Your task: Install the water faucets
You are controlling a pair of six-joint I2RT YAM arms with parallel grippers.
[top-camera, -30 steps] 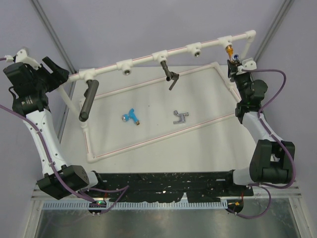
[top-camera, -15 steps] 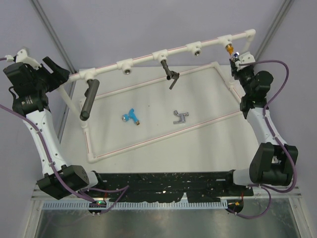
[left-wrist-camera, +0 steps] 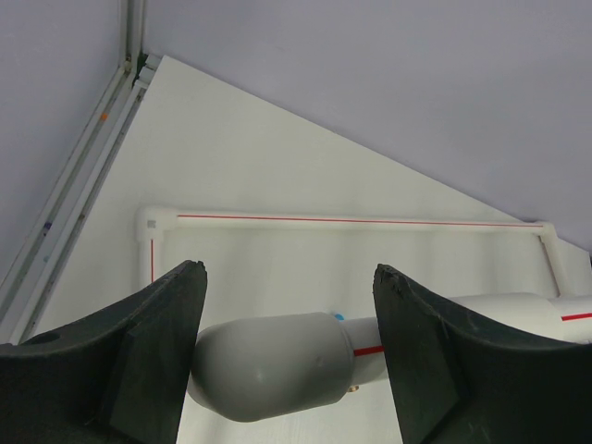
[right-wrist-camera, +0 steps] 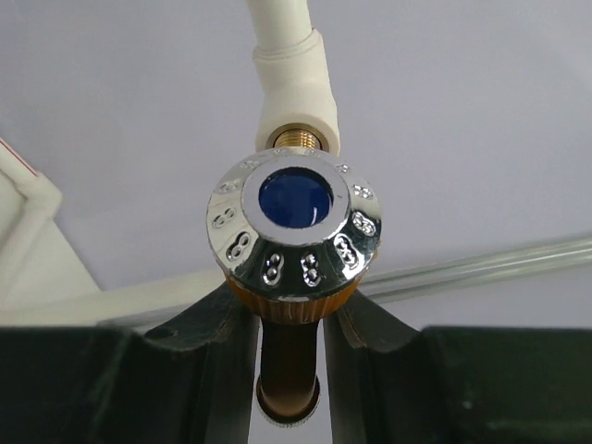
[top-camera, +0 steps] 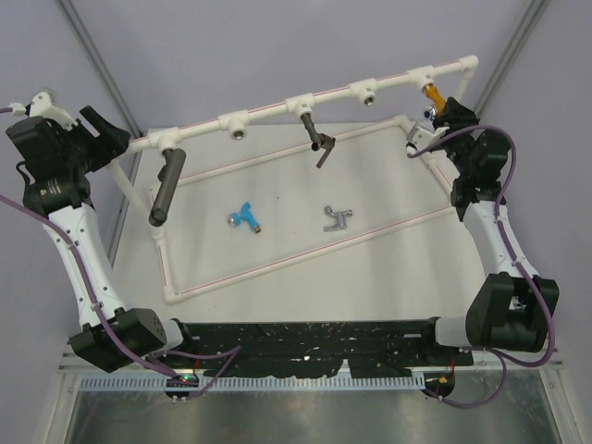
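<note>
**Screwing in the orange faucet**

On the left, the left gripper [top-camera: 100,129] is held up by the end of the pipe [top-camera: 277,104]. Its fingers are spread wide and nothing is gripped. The pipe's round end is seen between them in the wrist view, but it cannot be told if it is touched. A dark cylinder [top-camera: 164,190] is hung near that end.

On the table [top-camera: 370,259], the blue faucet [top-camera: 245,216] and the silver faucet [top-camera: 338,218] are laid apart, not yet put in.

At the far right, the orange faucet [top-camera: 432,92] is set at the last socket, with its brass thread seen going in. It is pinched by the right gripper [top-camera: 444,111], whose fingers are closed on the orange body just under the shiny knob [right-wrist-camera: 296,227].

The faucets are judged to be small, hard and light. They look smooth, so they could slip or roll. The best hold is thought to be the thick body. The knob may spin, and the thread must be left bare.
</note>
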